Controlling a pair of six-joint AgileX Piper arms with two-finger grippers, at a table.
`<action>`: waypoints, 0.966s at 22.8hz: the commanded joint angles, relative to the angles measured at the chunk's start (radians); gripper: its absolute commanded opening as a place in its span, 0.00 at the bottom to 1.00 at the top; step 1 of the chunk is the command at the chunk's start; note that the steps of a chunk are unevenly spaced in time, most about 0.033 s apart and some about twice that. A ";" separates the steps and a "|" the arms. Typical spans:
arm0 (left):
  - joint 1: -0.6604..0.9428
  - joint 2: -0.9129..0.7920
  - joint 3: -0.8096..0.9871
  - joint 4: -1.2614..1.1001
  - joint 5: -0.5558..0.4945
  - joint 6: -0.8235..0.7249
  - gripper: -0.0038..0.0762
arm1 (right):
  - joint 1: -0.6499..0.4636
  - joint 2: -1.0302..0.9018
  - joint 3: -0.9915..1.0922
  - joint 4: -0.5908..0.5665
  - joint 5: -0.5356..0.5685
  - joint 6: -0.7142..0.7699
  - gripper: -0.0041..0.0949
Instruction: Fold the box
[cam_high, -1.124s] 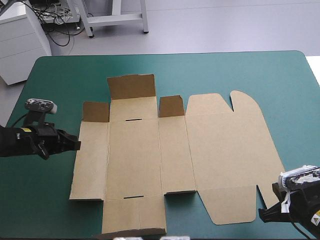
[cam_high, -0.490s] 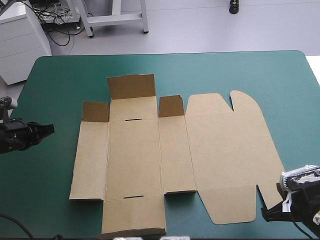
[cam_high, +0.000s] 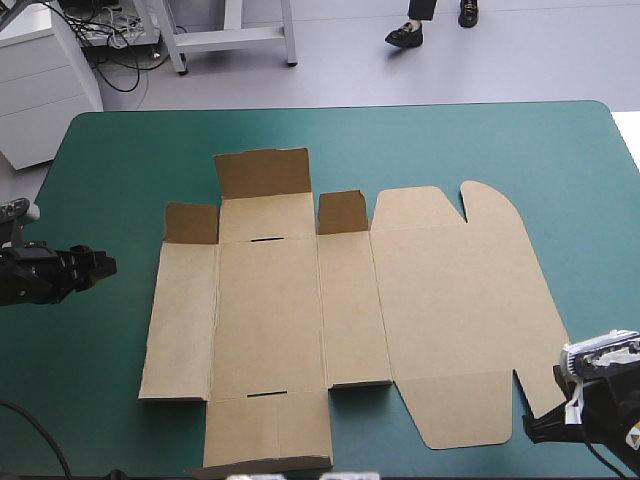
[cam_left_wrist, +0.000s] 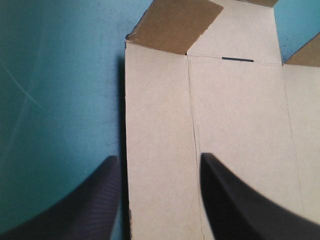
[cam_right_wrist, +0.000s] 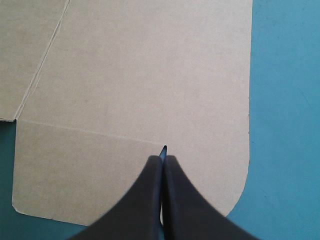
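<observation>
The brown box (cam_high: 300, 300) lies as a cut sheet in the middle of the table. Three small flaps (cam_high: 262, 172) stand raised along its far side, and the rounded lid panel (cam_high: 460, 300) lies flat on the right. My left gripper (cam_high: 97, 265) hovers over the teal-green cover, a short way off the box's left edge. In the left wrist view its fingers (cam_left_wrist: 159, 159) stand apart, open, astride that edge of the box (cam_left_wrist: 225, 110) and holding nothing. My right gripper (cam_high: 537, 428) sits at the lid's near right corner. Its fingers (cam_right_wrist: 163, 150) are shut, above the box (cam_right_wrist: 140, 75).
The teal-green cover (cam_high: 480, 150) shows on every side of the sheet, widest along the far side and at the left. The box's near flap (cam_high: 265, 430) reaches close to the table's front edge.
My left gripper drew back leftward from the box's left edge, then edged slightly back towards it, and its fingers opened. The right gripper and the box have stayed put.
</observation>
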 joint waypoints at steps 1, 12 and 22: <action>0.004 0.029 -0.023 -0.030 0.052 -0.009 0.74 | -0.006 0.011 -0.023 0.006 -0.060 -0.004 0.02; 0.004 0.275 0.046 -0.072 0.063 0.065 0.75 | -0.006 0.011 -0.023 0.006 -0.078 -0.004 0.02; -0.007 0.305 0.255 -0.097 0.063 0.136 0.75 | -0.006 0.011 -0.023 0.013 -0.085 -0.004 0.02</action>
